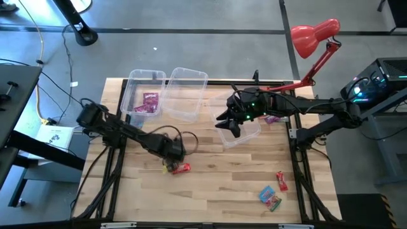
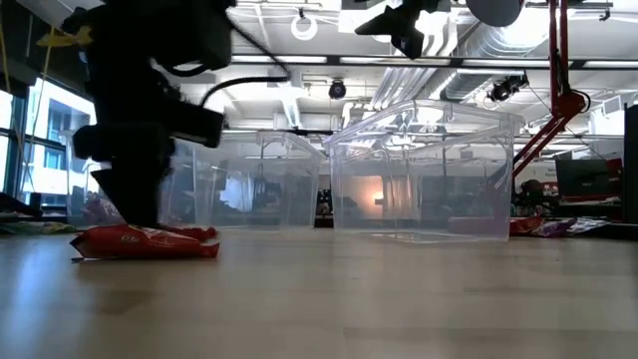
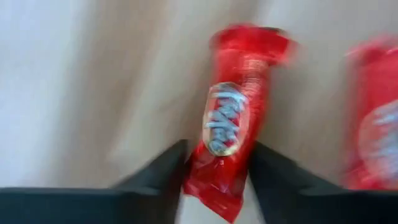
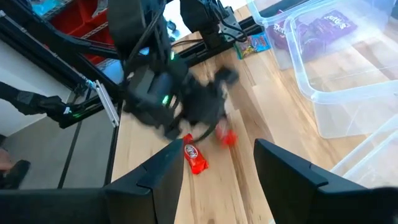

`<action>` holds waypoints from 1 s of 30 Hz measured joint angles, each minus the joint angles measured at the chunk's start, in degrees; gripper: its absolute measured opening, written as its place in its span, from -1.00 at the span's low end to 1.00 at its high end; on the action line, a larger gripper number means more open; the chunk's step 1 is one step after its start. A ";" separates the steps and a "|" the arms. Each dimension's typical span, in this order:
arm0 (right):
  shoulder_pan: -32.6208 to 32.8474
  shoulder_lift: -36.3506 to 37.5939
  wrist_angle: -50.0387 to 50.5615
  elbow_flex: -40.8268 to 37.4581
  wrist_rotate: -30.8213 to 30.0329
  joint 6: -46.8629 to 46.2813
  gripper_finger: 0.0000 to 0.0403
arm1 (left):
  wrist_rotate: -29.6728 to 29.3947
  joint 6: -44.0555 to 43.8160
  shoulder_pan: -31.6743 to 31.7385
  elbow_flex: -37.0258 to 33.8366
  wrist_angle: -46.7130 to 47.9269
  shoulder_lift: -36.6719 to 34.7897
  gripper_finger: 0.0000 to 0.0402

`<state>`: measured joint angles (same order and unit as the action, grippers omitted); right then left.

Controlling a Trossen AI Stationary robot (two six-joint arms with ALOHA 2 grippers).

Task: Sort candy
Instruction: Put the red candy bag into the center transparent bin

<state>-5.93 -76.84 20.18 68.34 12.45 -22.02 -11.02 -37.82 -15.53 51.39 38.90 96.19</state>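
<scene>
A red wrapped candy bar [image 3: 239,106] is just off the wooden table [image 1: 222,184], near its left middle. My left gripper [image 3: 217,152] points down over it, its fingers closed against the bar's two sides. A second red candy [image 3: 373,137] lies right beside it. In the low view the bar [image 2: 145,241] is just off the table in my left gripper [image 2: 130,204]. My right gripper [image 1: 227,124] hangs open and empty above the right clear bin [image 1: 245,133]. More candy lies at the near right: a red piece [image 1: 281,181] and a blue-green packet [image 1: 267,193]. My left gripper pinches the red bar by its two long sides [image 3: 211,177], near one end, between its two fingers. The fingers [image 3: 168,171] come from above, pointing steeply down, and lie across the bar. The bar is held just off the table.
Three clear bins stand along the far side: the left one [image 1: 137,86] holds magenta packets [image 1: 150,102], then the middle one [image 1: 187,79] and the right one. A pink candy [image 1: 273,119] lies beside the right bin. A red desk lamp [image 1: 315,35] stands at the far right.
</scene>
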 joint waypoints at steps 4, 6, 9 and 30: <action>0.00 0.00 -0.06 0.00 0.00 0.00 -0.05 | 0.98 0.51 1.21 2.22 1.22 -9.42 -0.88; 0.00 0.00 -0.18 0.00 0.00 0.05 -0.05 | 1.30 0.69 1.54 3.16 4.55 -15.48 -0.84; 0.00 0.00 -0.23 0.00 -0.04 0.13 -0.05 | -0.99 2.30 2.42 6.24 3.33 -24.17 -0.66; 0.20 0.24 -7.80 0.00 -0.15 -2.13 -0.05 | -7.98 25.01 36.08 15.40 -2.65 -20.32 -0.32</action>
<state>-5.74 -76.60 12.37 68.34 12.30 -24.15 -19.00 -12.82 20.55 66.78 36.25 75.87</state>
